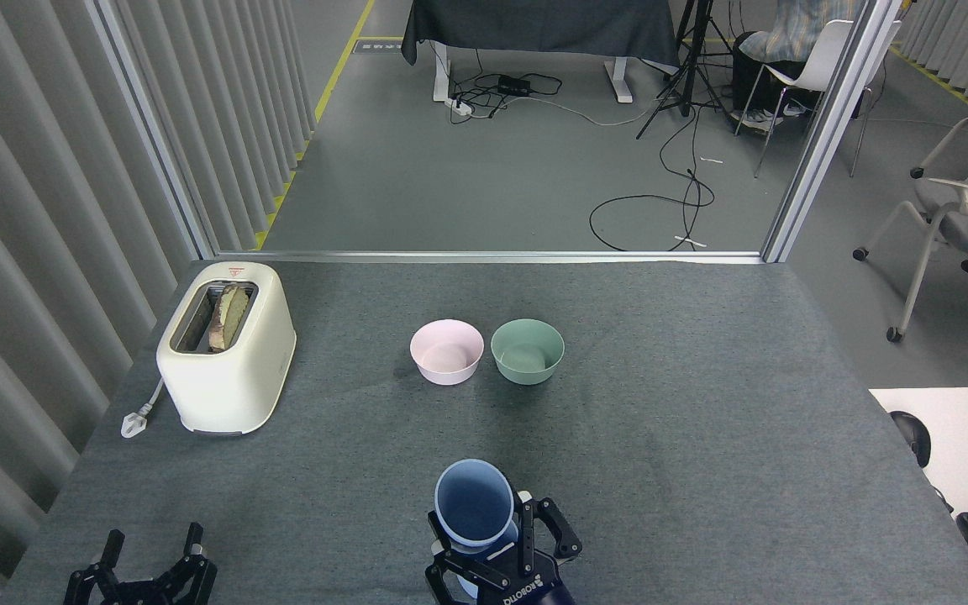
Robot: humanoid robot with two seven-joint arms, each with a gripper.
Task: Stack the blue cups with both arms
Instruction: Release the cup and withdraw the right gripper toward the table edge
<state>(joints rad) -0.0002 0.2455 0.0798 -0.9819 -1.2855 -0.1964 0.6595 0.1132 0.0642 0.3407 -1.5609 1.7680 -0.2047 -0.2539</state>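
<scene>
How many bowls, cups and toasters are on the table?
Toaster: 1
Pink bowl: 1
Green bowl: 1
Blue cup: 2, one in clear sight, gripped by the right gripper; the other, under it, is mostly hidden
Total: 5

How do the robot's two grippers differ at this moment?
The right gripper is closed around a blue cup; the left gripper holds nothing, fingers spread. The right sits near the table's middle, the left at the near-left corner. Both are black and multi-fingered.
</scene>
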